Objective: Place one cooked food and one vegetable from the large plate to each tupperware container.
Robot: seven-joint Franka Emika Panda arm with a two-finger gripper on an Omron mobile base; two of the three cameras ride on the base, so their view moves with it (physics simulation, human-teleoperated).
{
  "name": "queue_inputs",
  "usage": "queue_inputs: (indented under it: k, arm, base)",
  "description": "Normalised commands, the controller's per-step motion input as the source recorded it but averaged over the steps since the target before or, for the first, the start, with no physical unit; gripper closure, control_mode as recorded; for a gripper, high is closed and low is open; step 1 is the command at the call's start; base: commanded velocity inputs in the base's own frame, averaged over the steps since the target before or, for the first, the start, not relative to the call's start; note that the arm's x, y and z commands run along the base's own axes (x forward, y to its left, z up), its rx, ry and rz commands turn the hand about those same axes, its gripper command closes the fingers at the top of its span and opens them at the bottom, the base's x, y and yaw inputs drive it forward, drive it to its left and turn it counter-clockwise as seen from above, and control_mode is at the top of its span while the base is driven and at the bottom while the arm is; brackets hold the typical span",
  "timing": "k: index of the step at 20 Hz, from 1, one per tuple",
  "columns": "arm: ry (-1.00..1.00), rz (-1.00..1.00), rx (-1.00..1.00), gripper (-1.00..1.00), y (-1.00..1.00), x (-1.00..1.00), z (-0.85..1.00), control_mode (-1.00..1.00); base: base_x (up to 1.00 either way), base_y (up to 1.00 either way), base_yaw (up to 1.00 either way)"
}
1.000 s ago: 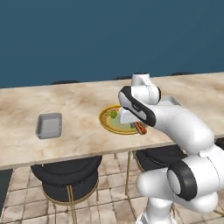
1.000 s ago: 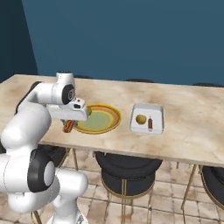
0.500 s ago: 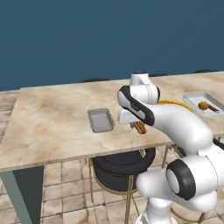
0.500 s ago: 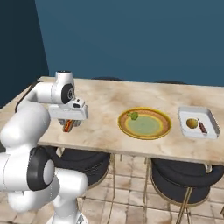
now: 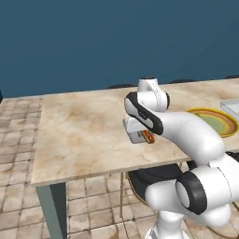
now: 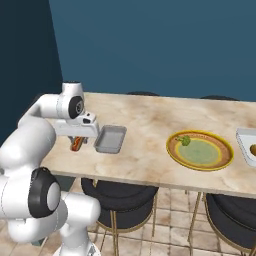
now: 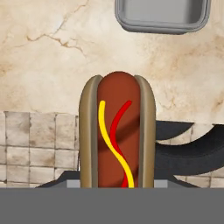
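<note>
- Marble counter (image 6: 150,120) against a dark blue wall is where you are working, with black stools tucked beneath it.
- Your gripper (image 6: 76,144) is closed partway around a hot dog (image 7: 117,131), bun with red and yellow stripes, carried above the near counter edge.
- Just beside it lies the empty tupperware tray (image 6: 110,138); in the hand view that tray (image 7: 161,15) sits ahead of the hot dog's tip, not under it.
- Farther along sits the large plate (image 6: 200,150) with one green vegetable (image 6: 185,141) left near its rim.
- At the far end you can see a second tray (image 6: 246,146), cut off by the frame, with something brownish inside.
- You appear to be mid-transfer: cooked food carried toward the empty tray.
- Next, you should shift the hand forward until the hot dog hangs over the tray's floor, lower, then release.
- Watch the rim: letting go early could tip the bun onto the counter or floor.
</note>
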Motion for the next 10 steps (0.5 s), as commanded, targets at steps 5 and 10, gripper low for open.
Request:
queue_inputs:
  k: [5,10]
  arm:
    - [0.0,0.0,0.0,1.0,0.0,0.0,0.0,1.0]
    - [0.0,0.0,0.0,1.0,0.0,0.0,0.0,1.0]
  base:
    - [0.0,0.0,-0.01]
    - [0.59,0.0,-0.06]
